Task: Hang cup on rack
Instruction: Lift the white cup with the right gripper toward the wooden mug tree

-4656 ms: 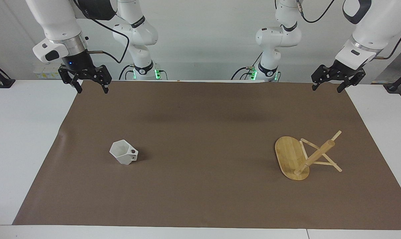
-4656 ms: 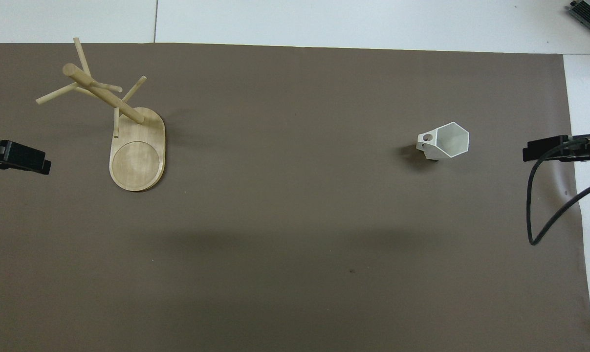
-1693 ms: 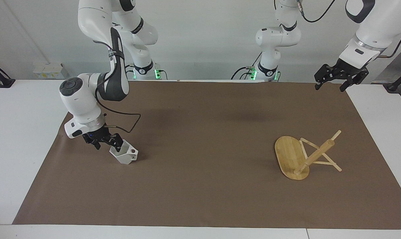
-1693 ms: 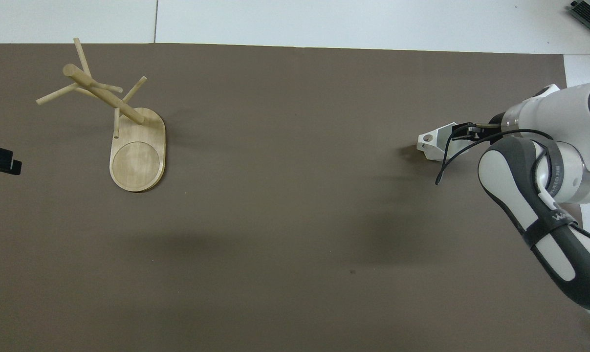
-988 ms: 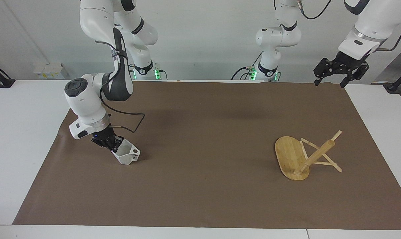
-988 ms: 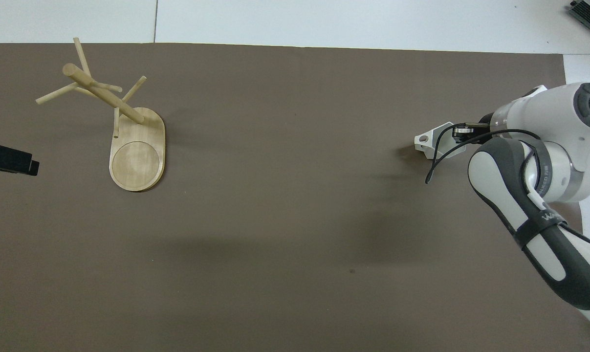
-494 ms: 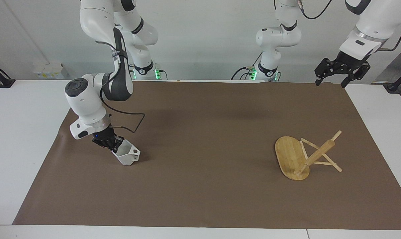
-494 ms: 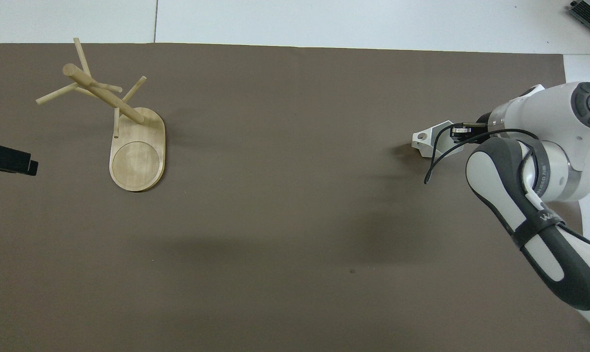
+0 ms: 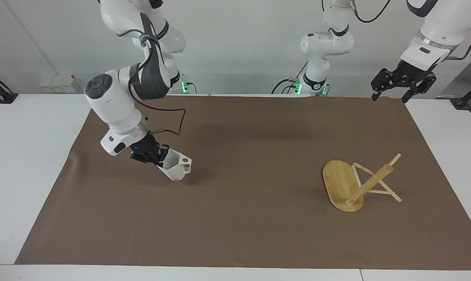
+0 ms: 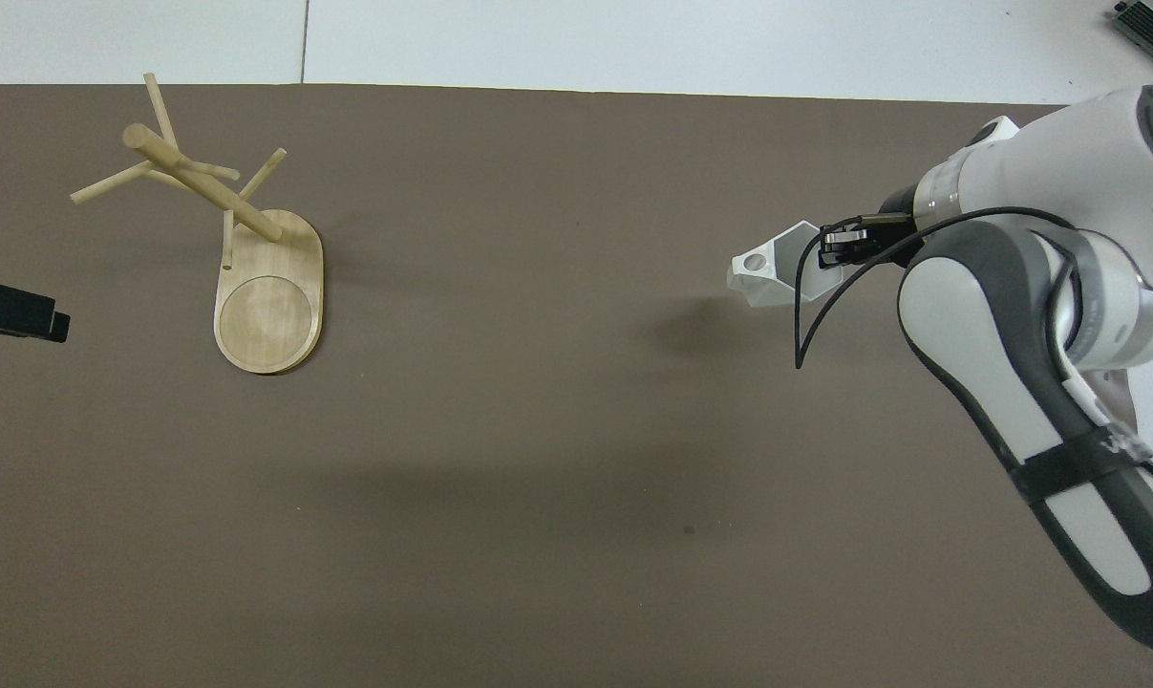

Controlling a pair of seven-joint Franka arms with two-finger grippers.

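Observation:
The cup (image 9: 175, 168), a white faceted mug, hangs tilted a little above the brown mat, its pierced handle (image 10: 756, 260) pointing toward the left arm's end of the table. My right gripper (image 9: 157, 157) is shut on the cup's rim, seen from above as the right gripper (image 10: 839, 245) beside the cup (image 10: 777, 277). The bamboo rack (image 9: 342, 187) stands on its oval base near the left arm's end, with its post and thin pegs free. In the overhead view the rack (image 10: 268, 306) is far from the cup. My left gripper (image 9: 390, 97) waits open, high over the mat's corner.
A brown mat (image 9: 251, 218) covers most of the white table (image 9: 20, 164). A black cable (image 9: 169, 121) loops off the right arm's wrist. Only the tip of the left gripper (image 10: 12, 315) shows at the edge of the overhead view.
The right gripper has lifted the cup off the mat and carried it toward the middle of the table. The left arm has barely moved.

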